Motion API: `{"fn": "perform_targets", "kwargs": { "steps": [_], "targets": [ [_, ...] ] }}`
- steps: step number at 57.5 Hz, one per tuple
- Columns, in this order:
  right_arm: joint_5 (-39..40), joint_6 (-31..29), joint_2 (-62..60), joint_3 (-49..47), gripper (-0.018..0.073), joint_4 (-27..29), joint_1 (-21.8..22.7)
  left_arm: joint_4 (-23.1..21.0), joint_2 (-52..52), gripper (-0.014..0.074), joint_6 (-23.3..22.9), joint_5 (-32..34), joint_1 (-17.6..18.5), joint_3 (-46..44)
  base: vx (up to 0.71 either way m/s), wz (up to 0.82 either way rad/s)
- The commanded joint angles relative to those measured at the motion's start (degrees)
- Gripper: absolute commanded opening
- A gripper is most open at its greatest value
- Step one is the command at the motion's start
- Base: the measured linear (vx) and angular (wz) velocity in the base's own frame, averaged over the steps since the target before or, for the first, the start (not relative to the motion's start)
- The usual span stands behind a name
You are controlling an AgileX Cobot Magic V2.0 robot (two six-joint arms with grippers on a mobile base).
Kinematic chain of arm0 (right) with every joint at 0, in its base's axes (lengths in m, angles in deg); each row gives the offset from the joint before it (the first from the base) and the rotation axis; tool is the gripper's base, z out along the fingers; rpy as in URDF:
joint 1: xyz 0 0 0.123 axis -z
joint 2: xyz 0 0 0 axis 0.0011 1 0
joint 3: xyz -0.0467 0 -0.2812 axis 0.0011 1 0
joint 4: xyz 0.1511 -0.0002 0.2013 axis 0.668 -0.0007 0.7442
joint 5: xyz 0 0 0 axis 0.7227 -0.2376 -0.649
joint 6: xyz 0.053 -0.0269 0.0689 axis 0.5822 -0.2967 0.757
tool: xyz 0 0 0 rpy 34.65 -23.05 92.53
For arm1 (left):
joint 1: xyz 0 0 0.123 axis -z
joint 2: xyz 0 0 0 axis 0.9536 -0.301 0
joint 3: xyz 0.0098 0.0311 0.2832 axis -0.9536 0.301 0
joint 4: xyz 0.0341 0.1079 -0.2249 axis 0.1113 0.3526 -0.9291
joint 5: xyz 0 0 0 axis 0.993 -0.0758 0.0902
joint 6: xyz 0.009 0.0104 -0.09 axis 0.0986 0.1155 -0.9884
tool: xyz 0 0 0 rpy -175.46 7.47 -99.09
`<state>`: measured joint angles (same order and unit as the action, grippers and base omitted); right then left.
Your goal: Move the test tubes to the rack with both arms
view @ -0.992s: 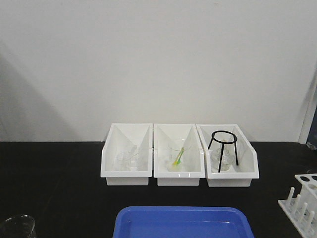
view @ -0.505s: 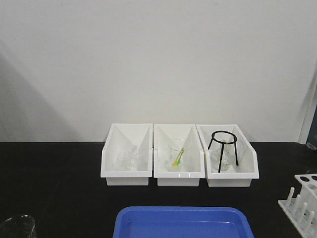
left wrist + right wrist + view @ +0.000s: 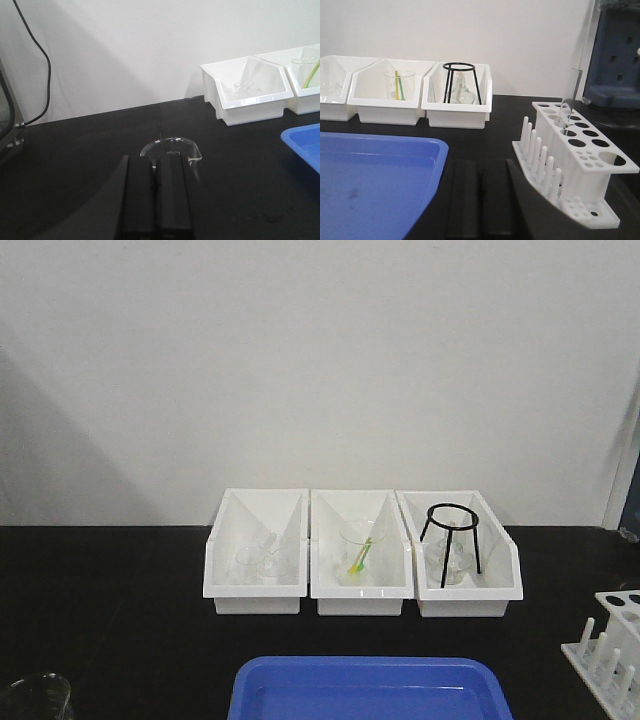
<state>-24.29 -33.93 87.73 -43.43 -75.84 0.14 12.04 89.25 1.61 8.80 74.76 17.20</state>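
A slender clear glass test tube (image 3: 568,97) with a rimmed mouth stands upright in a back-row hole of the white plastic rack (image 3: 580,167) on the matte black bench (image 3: 500,140). The left gripper (image 3: 159,197) and right gripper (image 3: 480,200) both show flat black fingers (image 3: 172,195) pressed together, holding nothing.

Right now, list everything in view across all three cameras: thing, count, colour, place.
test tube: one, clear, upright in the rack
rack: one, white, table's right side
bins: three, white, row at the back
tripod stand: one, black, right bin
flask: one, clear, under the tripod stand
cup with yellow-green sticks: one, clear, middle bin
glassware: clear, left bin, count unclear
tray: one, blue, front centre
beaker: one, clear, front left
left gripper: black, fingers together
right gripper: black, fingers together
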Motion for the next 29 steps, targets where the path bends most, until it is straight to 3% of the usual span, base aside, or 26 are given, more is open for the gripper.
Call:
{"fn": "perform_targets", "kwargs": {
  "steps": [1,29],
  "targets": [
    [4.52,-0.11,-0.37,0.55,-0.0008,-0.11,-0.02,-0.57,-0.75,-0.002,-0.1,4.43,-0.04,1.47,0.0,0.0],
    [4.39,-0.11,-0.42,0.55,-0.0008,-0.11,-0.02,-0.57,-0.75,-0.002,-0.1,4.43,-0.04,1.47,0.0,0.0]
  ]
}}
